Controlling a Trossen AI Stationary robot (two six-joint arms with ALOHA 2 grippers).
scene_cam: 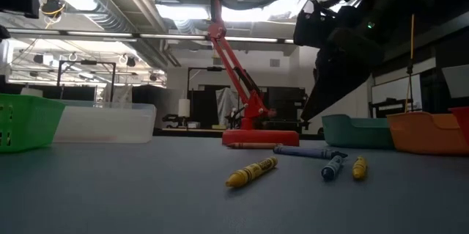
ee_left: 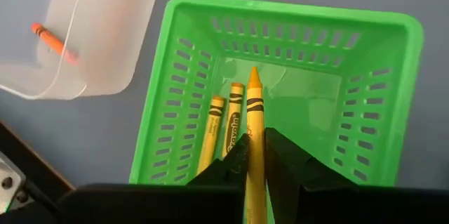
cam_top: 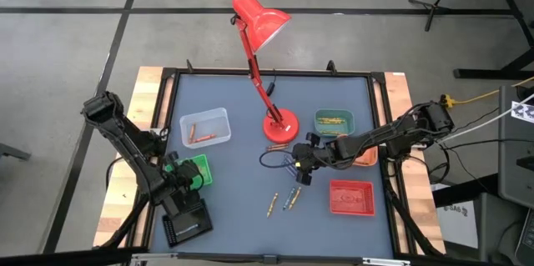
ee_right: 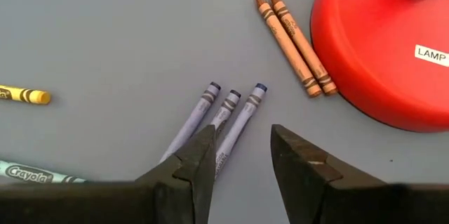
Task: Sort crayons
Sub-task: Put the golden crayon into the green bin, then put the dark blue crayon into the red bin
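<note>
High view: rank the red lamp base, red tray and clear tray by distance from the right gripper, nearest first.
From the right gripper:
1. Red lamp base, just beyond it, toward the table's far edge.
2. Red tray, on the near right.
3. Clear tray, across the table on the left.

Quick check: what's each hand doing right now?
Left hand: closed on a yellow crayon above the green basket.
Right hand: open, empty, over blue crayons.

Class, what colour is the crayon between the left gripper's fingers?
Yellow crayon, clearest in the left wrist view, over the green basket.
</note>
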